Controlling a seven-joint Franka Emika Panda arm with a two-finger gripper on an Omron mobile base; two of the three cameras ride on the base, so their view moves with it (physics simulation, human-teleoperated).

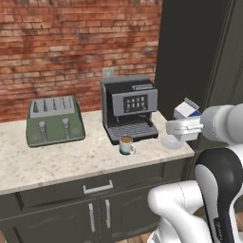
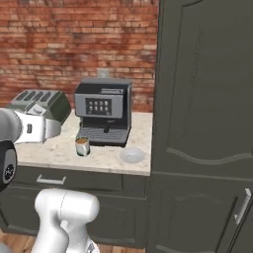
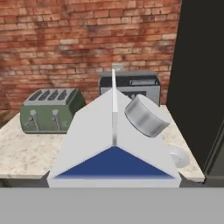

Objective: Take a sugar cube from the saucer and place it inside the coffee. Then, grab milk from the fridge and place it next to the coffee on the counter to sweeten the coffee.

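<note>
Left base view: the arm carried the milk carton (image 1: 186, 110) in front of the table (image 1: 57, 156), still short of the saucer (image 1: 172, 142) right of the coffee machine (image 1: 128, 108). The fingers' ends were hidden behind the wrist here, so the grip couldn't be read from this side. The mug (image 1: 126, 145) stood just in front of the coffee machine, brown liquid inside. Judged step: the milk leg, carton on its way to the table.

Right base view: the fridge (image 2: 202, 123) stood shut, right of the coffee machine (image 2: 102, 111). The mug (image 2: 82, 146) was at the machine's front left, the saucer (image 2: 131, 155) at its front right, and looked empty, though too small to be sure.

Hand view: the carton (image 3: 114, 144) sat close under the camera, white gabled top, grey cap, blue panel, evidently clamped between fingers set fairly wide. Next move likely needs lowering it upright onto bare table beside the mug, without nudging the mug or saucer (image 3: 179, 156).
</note>
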